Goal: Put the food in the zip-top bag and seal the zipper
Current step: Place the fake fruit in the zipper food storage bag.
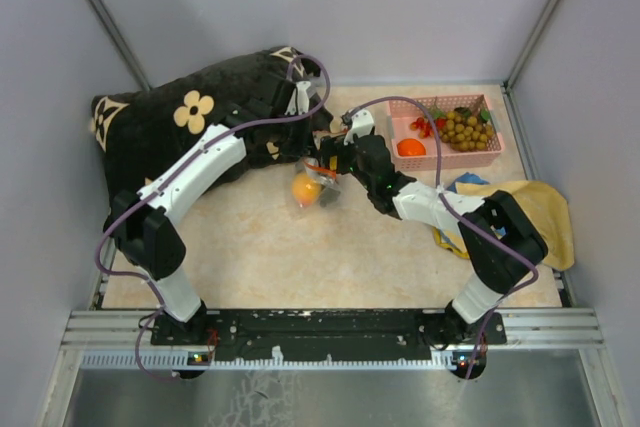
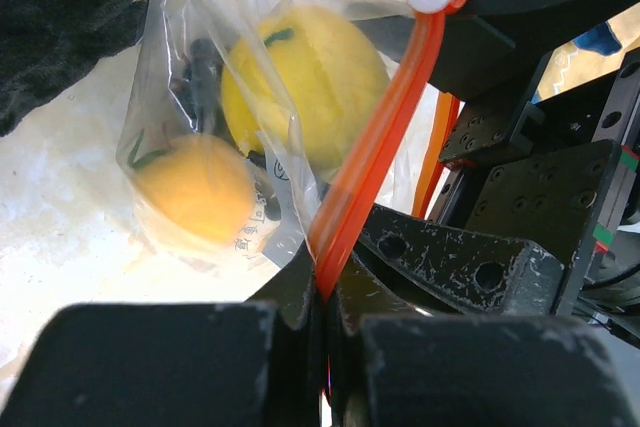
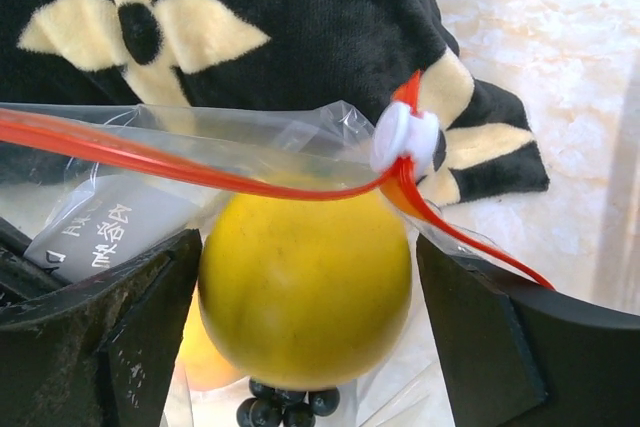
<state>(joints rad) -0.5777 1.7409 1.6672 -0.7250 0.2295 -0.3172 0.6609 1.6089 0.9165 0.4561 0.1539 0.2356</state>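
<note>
While the left end effector [image 2: 325, 347] was pinched tight on the zipper [image 2: 375, 147] to hold the zip-top bag [image 1: 312, 187] up over the counter [image 1: 330, 257], the right end effector [image 3: 310, 297] held the yellow fruit [image 3: 305, 282] inside.

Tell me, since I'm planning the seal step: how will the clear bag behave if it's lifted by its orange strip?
Probably floppy: the zip-top bag is thin, crinkled film. It should sag, with the yellow fruit and orange fruit pooling low. The zipper, pinched in the left gripper, looks bendy.
</note>
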